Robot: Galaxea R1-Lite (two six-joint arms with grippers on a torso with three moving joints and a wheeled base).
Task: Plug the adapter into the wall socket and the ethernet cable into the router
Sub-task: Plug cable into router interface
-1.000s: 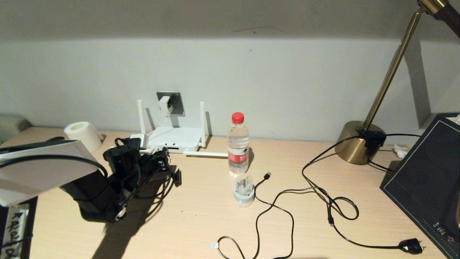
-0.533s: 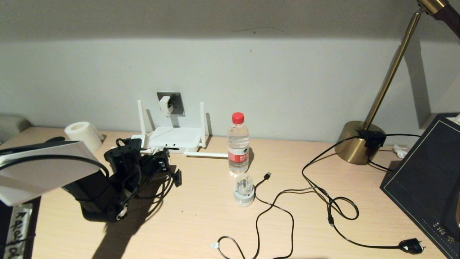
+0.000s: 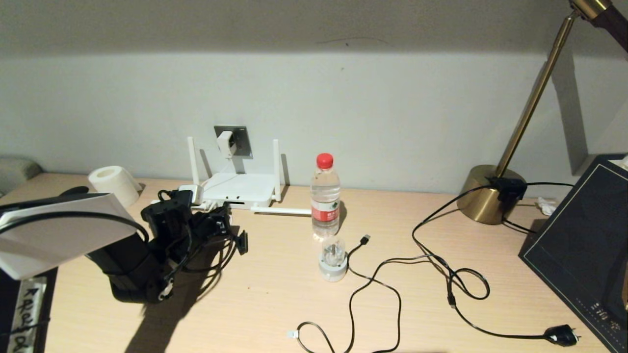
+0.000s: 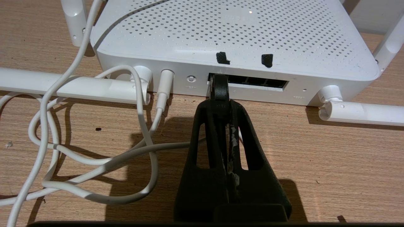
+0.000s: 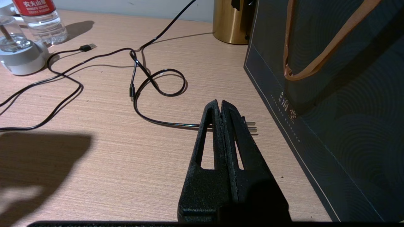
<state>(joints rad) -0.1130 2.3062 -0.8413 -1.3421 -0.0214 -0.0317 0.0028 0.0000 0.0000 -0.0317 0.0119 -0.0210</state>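
Ethernet cable (image 4: 220,90), light with a brittle tip, sits clamped in left gripper (image 4: 221,104) fingers against the router (image 4: 233,41) ports; grip the plug body.

Right gripper (image 5: 221,108) idles, fingers together.

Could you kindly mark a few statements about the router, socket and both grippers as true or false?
1. The small white cube-shaped adapter sits in the square grey metallic wall socket. True.
2. The left gripper is shut on the white ethernet cable at the port row of the flat white router. True.
3. The right gripper holds the black mains plug. False: it is shut on nothing, and the plug lies on the wooden desk behind its tips.
4. The red-capped clear water bottle lies on its side. False: it stands upright.
5. All router antennas stand upright. False: one white antenna lies flat.
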